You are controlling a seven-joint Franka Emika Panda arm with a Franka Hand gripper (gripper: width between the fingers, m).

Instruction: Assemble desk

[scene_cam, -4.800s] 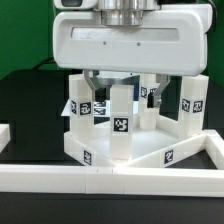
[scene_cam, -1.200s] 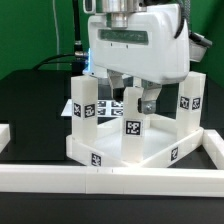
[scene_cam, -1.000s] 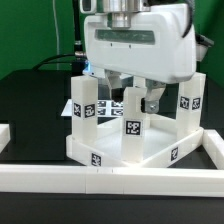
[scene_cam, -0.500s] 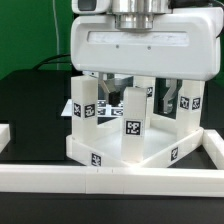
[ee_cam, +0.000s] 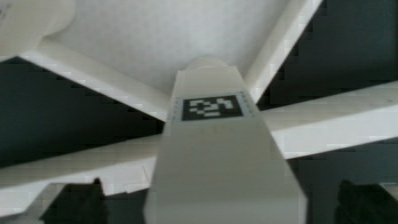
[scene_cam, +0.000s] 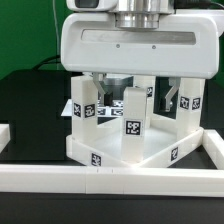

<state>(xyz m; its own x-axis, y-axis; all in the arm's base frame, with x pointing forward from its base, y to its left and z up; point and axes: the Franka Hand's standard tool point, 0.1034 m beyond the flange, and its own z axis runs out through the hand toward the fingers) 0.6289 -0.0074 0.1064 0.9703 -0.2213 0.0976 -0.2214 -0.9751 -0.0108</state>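
white plastic throughout: the desk [scene_cam: 125, 140] lies upside down on the black surface [scene_cam: 30, 100], its rimmed tray-like top [scene_cam: 150, 152] flat and its block legs standing upright from the corners, each with a small black-and-white tag. item, near leg [scene_cam: 132, 115]: upright at the front of the top, directly under my wrist housing. item, left leg [scene_cam: 86, 108]: upright at the exterior view's left corner. item, right leg [scene_cam: 188, 112]: upright at the exterior view's right corner. a fourth leg is mostly hidden behind my housing, so i cannot vouch for its seating. my gripper [ee_cam: 217, 195] is spread wide and grasping nothing; in the wrist view the tagged leg [ee_cam: 217, 130] rises between my two fingertips [ee_cam: 71, 200], apart from both. step in hand, as i judge it: lining up over a standing leg to seat or turn it into the top. next move calls for staying at this height, keeping the leg centred, then closing evenly on its flat sides so it does not tip. item, long white border rail [scene_cam: 100, 178]: runs across the front of the surface. room: green backdrop behind, dark cables at rear.
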